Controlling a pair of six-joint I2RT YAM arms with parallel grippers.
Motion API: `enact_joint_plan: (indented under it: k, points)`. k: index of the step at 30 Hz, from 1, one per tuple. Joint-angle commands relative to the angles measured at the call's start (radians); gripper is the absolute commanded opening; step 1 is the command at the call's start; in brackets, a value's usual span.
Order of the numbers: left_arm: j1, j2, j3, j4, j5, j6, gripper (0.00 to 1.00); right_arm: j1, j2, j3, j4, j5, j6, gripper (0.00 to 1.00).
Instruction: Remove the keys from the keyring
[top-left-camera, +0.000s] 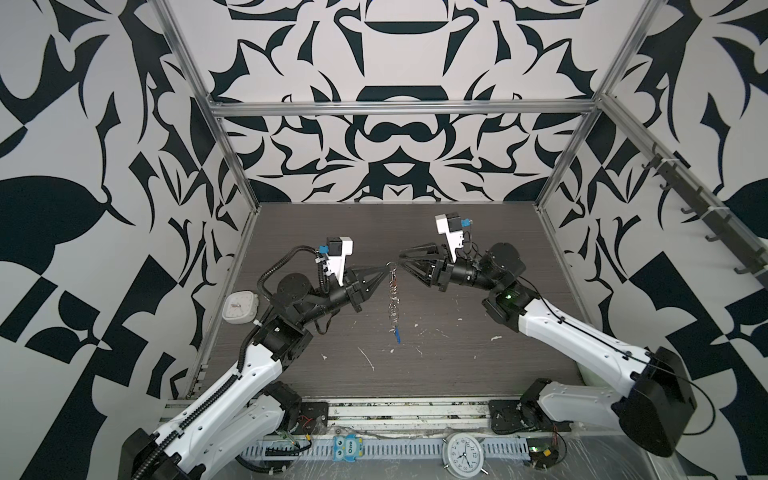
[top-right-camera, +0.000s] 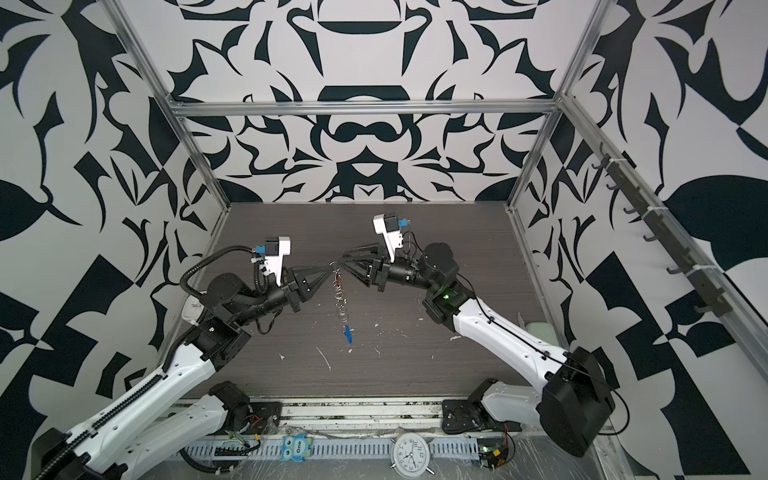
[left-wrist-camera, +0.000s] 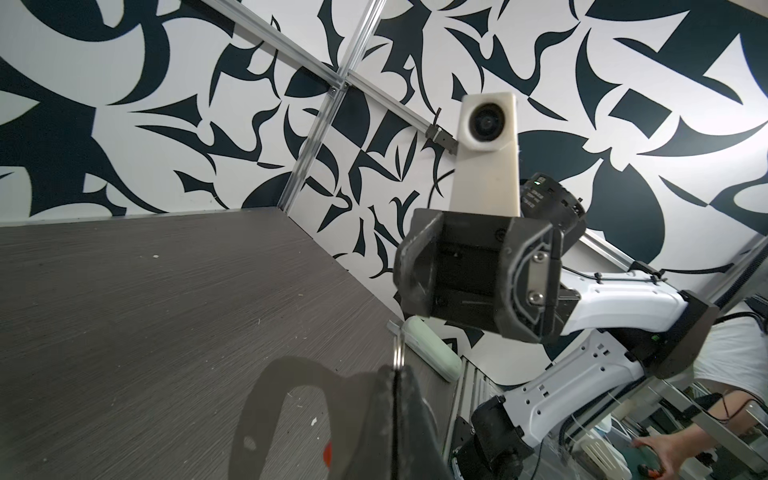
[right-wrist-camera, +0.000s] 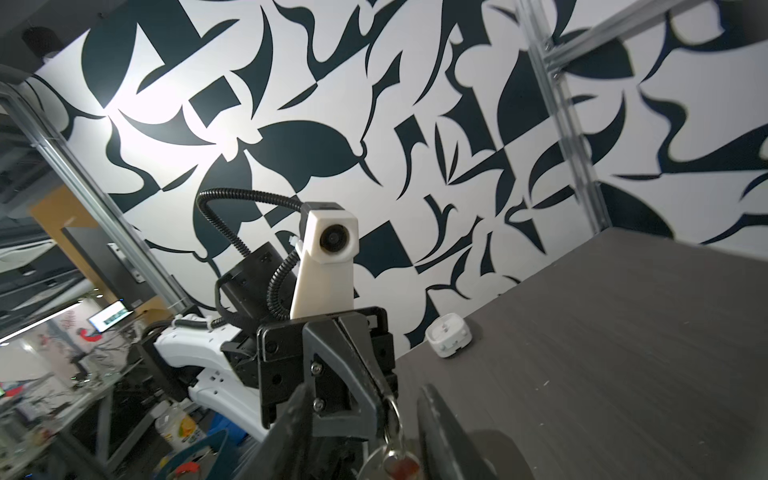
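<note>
Your left gripper (top-left-camera: 385, 272) is held up over the middle of the desk (top-left-camera: 457, 365), its jaws pinched closed on the top end of the keyring (top-left-camera: 392, 297). From that pinch the keyring hangs down as a chain of small silver clips in both top views. The blue-tagged key (top-left-camera: 398, 335) dangles at its bottom end; you cannot tell whether the tag touches the desk. In the left wrist view a small silver ring (left-wrist-camera: 398, 351) pokes out past the closed tips.

Your right gripper (top-left-camera: 402, 261) faces the left one tip to tip, just beside the top of the chain, with its jaws spread apart and gripping nothing. In the right wrist view the red-tagged key (right-wrist-camera: 399, 463) hangs between those open fingers (right-wrist-camera: 440, 432), below a ring at the left gripper's tips. Whether it touches either finger you cannot tell.

A white square clock (top-left-camera: 240, 309) sits at the desk's left edge, well apart from both grippers.
</note>
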Motion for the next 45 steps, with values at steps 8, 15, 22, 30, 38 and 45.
enact_joint_plan:
  k: [8,15,22,30,38,45]
  points:
    - [-0.016,-0.06,-0.022,0.045,-0.082,0.02,0.0,0.004,-0.178,-0.095,-0.217,0.382,-0.059,0.71]
    - [-0.043,-0.067,-0.026,0.049,-0.061,0.064,0.0,0.005,-0.119,-0.13,0.022,0.023,-0.068,0.79]
    - [-0.086,-0.079,-0.035,0.02,-0.079,0.124,0.0,0.004,-0.133,-0.161,0.053,0.005,-0.088,0.71]
    - [-0.16,-0.089,-0.008,-0.092,-0.132,0.226,0.0,0.004,-0.129,-0.154,0.038,-0.048,-0.102,0.58]
    - [-0.205,-0.123,-0.02,-0.125,-0.202,0.255,0.0,0.012,-0.184,-0.166,-0.126,-0.004,-0.219,0.58]
    - [-0.205,-0.117,-0.017,-0.129,-0.159,0.252,0.0,0.038,-0.158,-0.137,-0.117,-0.082,-0.216,0.51]
